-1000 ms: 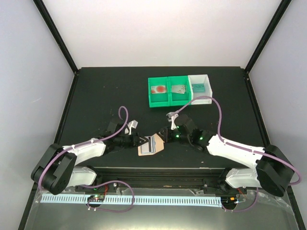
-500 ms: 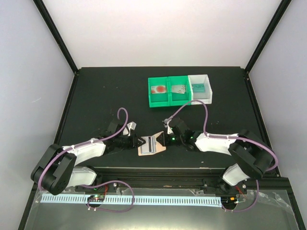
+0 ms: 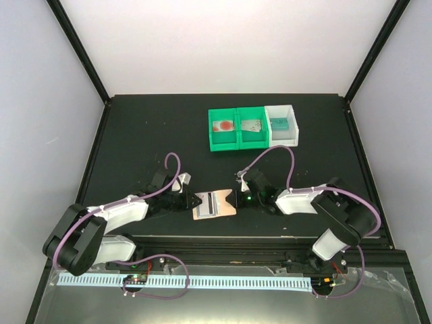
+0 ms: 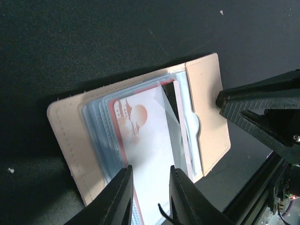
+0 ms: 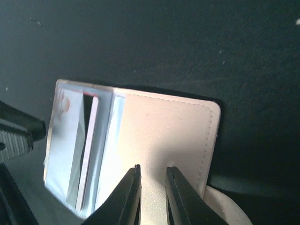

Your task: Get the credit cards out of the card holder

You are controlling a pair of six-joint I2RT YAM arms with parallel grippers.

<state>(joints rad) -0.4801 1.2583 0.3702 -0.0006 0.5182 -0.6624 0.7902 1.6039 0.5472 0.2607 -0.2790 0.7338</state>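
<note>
The peach card holder [image 3: 214, 204] lies open near the table's front edge, between both grippers. In the left wrist view its pale blue pockets fan out, and a pale credit card [image 4: 150, 126] with a red border and red blotch sits in one. My left gripper [image 4: 150, 169] hovers over that card, jaws slightly apart with the card's face showing between them. My right gripper [image 5: 153, 168] stands over the holder's peach flap [image 5: 164, 131], jaws a narrow gap apart, gripping nothing. Other credit cards lie in the bins: a red-blotched one [image 3: 222, 125], a silver-grey one [image 3: 252, 124] and a teal one [image 3: 280, 122].
Two green bins [image 3: 211, 132] and a white bin [image 3: 294, 127] stand in a row at the back of the black table. The table's front rail [image 3: 223, 239] runs just in front of the holder. The holder's side tab [image 5: 227, 211] juts out beside my right fingers.
The right gripper stayed near the holder, whose peach flap now lies flatter. The left jaws narrowed over the card.
</note>
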